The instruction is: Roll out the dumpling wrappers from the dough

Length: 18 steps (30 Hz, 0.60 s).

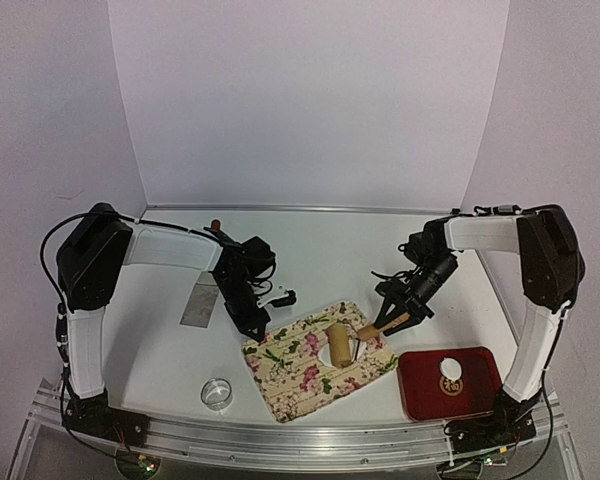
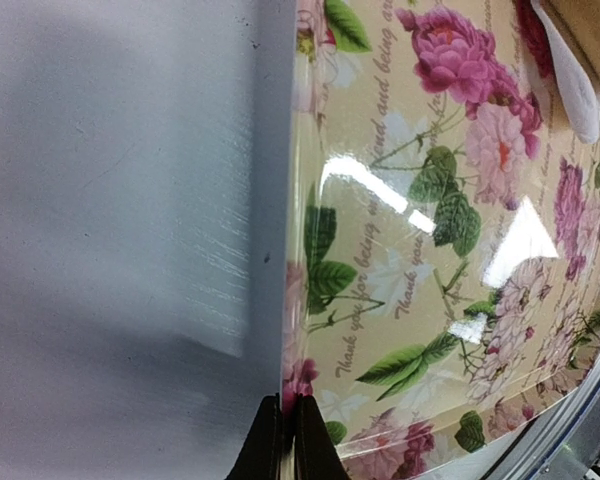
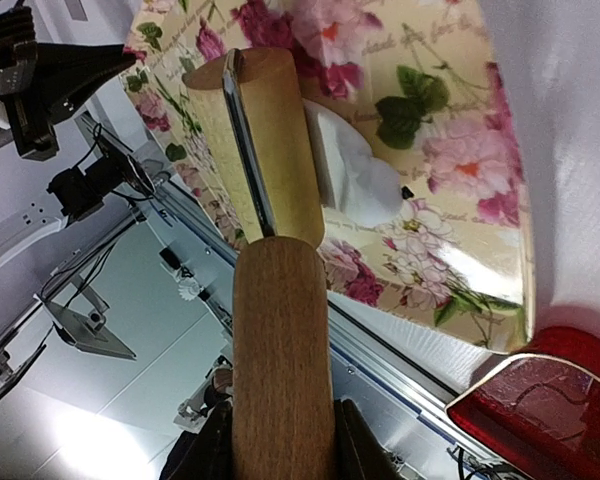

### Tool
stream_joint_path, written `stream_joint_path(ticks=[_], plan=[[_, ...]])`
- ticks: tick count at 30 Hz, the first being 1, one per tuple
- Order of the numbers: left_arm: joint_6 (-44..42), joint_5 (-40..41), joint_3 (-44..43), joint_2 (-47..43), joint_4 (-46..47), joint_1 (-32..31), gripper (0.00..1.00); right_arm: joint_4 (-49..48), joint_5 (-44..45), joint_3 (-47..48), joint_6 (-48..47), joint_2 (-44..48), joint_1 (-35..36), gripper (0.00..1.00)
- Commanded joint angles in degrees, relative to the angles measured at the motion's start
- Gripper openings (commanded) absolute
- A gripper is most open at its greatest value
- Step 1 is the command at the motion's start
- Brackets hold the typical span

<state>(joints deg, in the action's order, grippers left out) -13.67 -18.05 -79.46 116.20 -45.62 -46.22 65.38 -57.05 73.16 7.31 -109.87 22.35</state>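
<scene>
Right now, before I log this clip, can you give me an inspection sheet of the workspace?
Surface: white table; floral mat near the front.
Job's things: rolling pin over the dough on the mat; one wrapper in the red tray.
Clutter: ring cutter and cleaver on the table, left of the mat.
Grippers: left gripper shut on the mat's edge; right gripper shut on the rolling pin's handle.
Cables: black cables looped along both arms.
Surroundings: white walls; metal rail at the front.
</scene>
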Motion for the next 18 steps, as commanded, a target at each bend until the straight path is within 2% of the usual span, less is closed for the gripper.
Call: stream_joint_path(ticks=[1, 10, 18], plan=[[0.8, 4.5, 0.2, 1.1, 0.8, 0.0, 0.0, 4.3, 10.7, -0.8, 3.8, -6.0, 4.5, 0.0], [1.8, 4.4, 0.5, 1.1, 0.9, -0.1, 0.0, 3.4, 12.3, -0.9, 5.0, -7.5, 7.6, 0.0], [2.6, 4.2, 0.2, 1.5, 0.8, -0.1, 0.0, 1.9, 20.2, -0.4, 9.1, -8.4, 10.6, 0.0]])
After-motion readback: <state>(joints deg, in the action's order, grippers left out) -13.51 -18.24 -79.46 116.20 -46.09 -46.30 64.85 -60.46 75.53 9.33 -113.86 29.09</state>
